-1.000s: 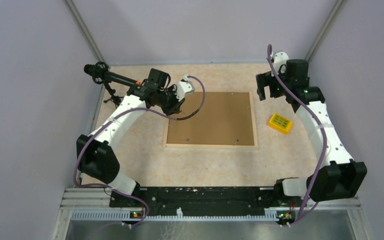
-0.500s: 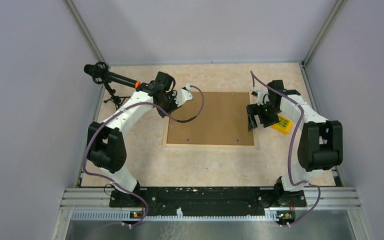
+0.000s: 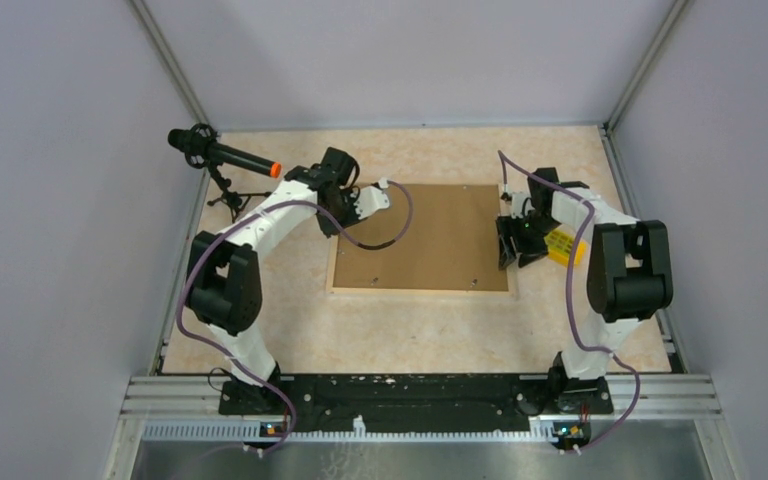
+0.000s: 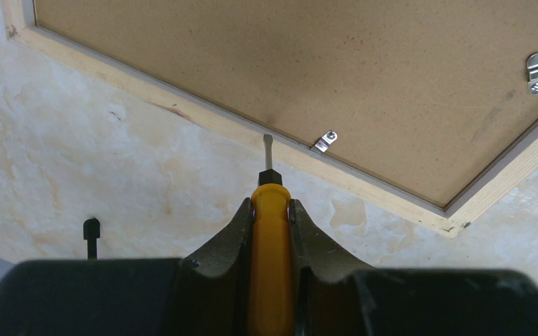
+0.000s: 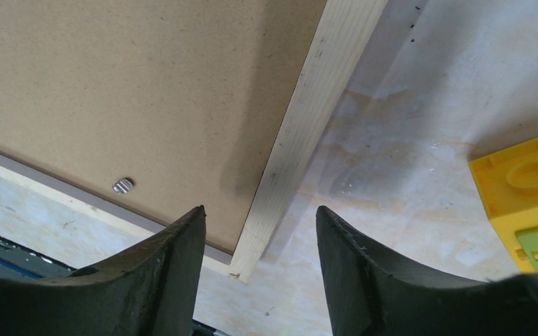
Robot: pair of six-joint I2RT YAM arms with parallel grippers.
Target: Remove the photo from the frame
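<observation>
Table scene, seen from above and from both wrists. The frame [image 3: 430,250] lies face down in the middle of the table [image 3: 400,330], its brown board reverse up and its pale wood edges all round; the photo cannot be seen in any view.

Left arm: the left gripper [image 4: 272,208] is pinched on the yellow handle of a screwdriver [image 4: 271,266], one finger on each side of it. The metal blade points at the frame's left edge and ends just short of a small metal clip [image 4: 326,141] fixed where board meets wood — whether blade and clip touch cannot be told. A second clip [image 4: 536,72] sits further along the board.

Right arm: the right gripper [image 5: 259,210] hangs over the frame's right wood edge [image 5: 315,105] near its near corner, fingers spread, one over the board and one over the table (a gap shows on each side of the wood). A yellow block [image 5: 525,189] lies on the table just beside this gripper, apart from the frame.

Far left — a telescope [image 3: 222,153] on a small stand.
</observation>
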